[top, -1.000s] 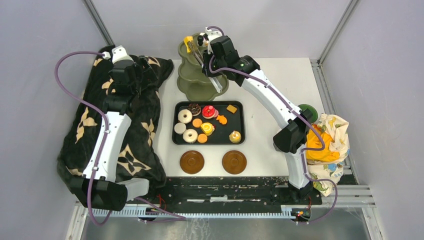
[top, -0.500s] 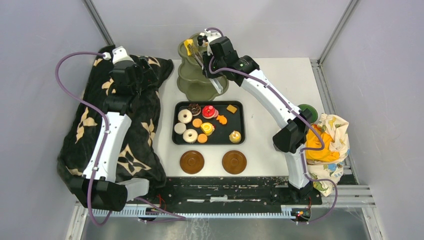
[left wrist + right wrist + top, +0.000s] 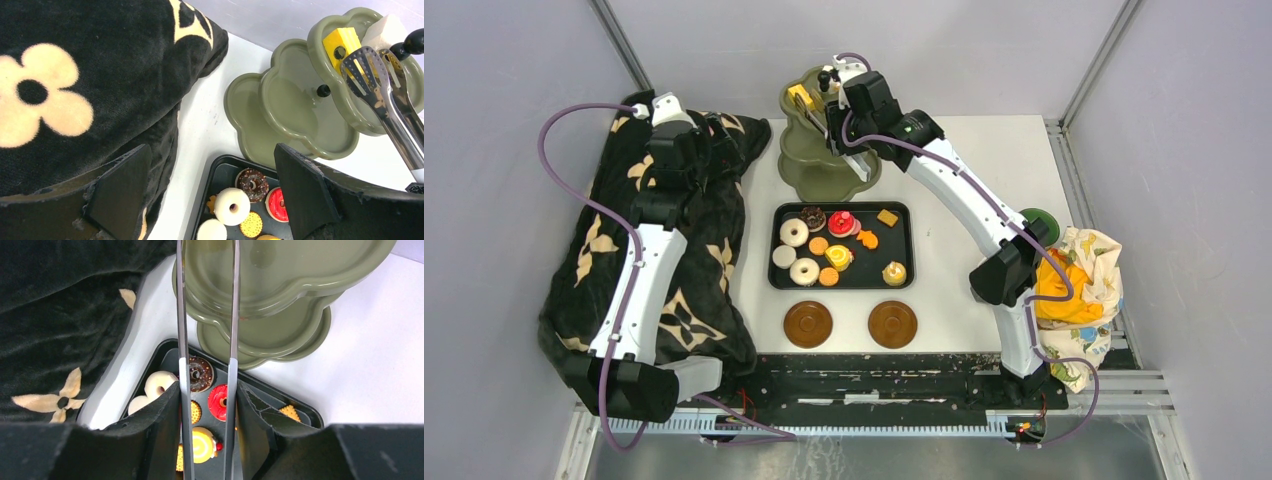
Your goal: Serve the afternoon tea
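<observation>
Right tool point(image 3: 206, 407) grips metal tongs point(image 3: 233, 315) over the olive-green three-tier stand point(image 3: 819, 180), while most pastries sit in the black tray point(image 3: 899, 245).

Nearest the arm bases, two brown saucers point(image 3: 808, 324) lie side by side on the white bench point(image 3: 964, 170). Just beyond them the tray holds a white donut point(image 3: 794, 232), a chocolate donut point(image 3: 813, 217), a red cake point(image 3: 842, 222), a swirled yellow cake point(image 3: 838, 257), a square cookie point(image 3: 887, 217) and several other small pieces. Farther back stands the stand, its top tier carrying a yellow block cake point(image 3: 341, 42) and a white cake point(image 3: 384, 31). The tongs' slotted tips are spread apart just beside the yellow block. At the left, the left tool point(image 3: 212, 148) hovers with jaws wide apart above a black flowered blanket point(image 3: 75, 75).
</observation>
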You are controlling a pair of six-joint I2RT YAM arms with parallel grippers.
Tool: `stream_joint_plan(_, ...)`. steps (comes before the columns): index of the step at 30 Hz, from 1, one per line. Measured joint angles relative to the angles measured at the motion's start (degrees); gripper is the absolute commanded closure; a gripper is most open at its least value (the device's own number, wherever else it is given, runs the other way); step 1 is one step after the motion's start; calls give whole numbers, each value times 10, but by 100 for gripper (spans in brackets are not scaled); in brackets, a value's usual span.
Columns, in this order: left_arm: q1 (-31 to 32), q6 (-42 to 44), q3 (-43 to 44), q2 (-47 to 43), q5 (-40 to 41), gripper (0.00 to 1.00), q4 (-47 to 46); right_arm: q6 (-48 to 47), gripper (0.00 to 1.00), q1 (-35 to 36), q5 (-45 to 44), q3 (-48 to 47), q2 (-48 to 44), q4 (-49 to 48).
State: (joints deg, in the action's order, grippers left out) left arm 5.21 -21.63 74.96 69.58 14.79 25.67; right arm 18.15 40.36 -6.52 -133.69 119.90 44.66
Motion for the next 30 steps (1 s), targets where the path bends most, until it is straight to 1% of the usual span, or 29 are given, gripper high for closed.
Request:
stream_joint_plan(8, 0, 0, 0, 0, -4, 1, 0, 0, 54, 8, 0, 7, -13, -1)
stream_joint_plan(15, 0, -11, 0, 0, -10, 1, 0, -5, 54, 15, 0, 52, -77, -8)
stream_joint_plan(19, 0, -13, 0, 0, -16, 1, 0, -5, 54, 16, -4, 97, -121, -17)
stream_joint_plan(24, 0, -16, 0, 0, -20, 1, 0, -5, 56, 16, -12, 178, -183, -25)
stream_joint_plan(27, 0, -19, 0, 0, -24, 1, 1, -4, 56, 16, -17, 268, -249, -36)
stream_joint_plan(30, 0, -19, -1, -1, -29, 1, 8, 1, 58, 16, -27, 374, -334, -40)
